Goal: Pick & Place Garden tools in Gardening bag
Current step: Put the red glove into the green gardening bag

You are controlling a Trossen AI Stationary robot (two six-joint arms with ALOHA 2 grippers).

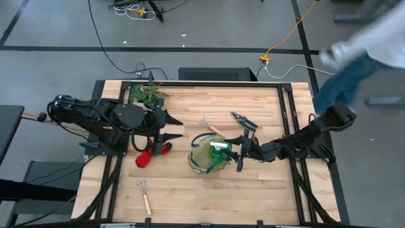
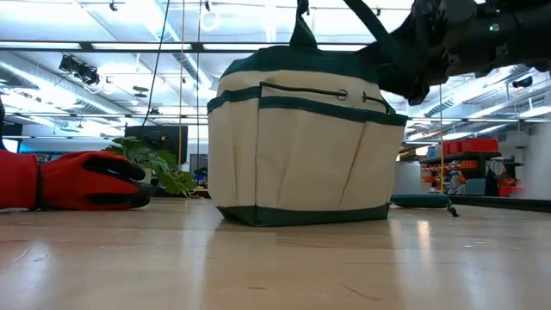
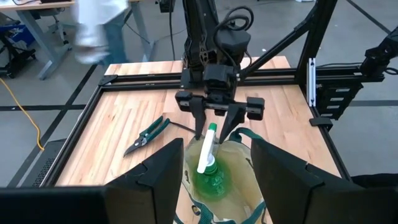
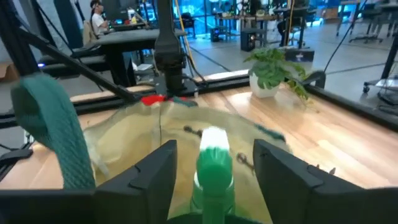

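While the right gripper [image 1: 239, 152] hangs over the mouth of the gardening bag [image 1: 209, 156] in the middle of the desk [image 1: 266, 183], its jaws are apart; the green round piece with the white handle [image 3: 208, 163] pokes up out of the bag between them; the left gripper [image 1: 171, 126] waits with jaws part open by the red gloves [image 1: 150, 154]; the shears [image 1: 244, 120] and one rake [image 1: 144, 196] lie on the desk.
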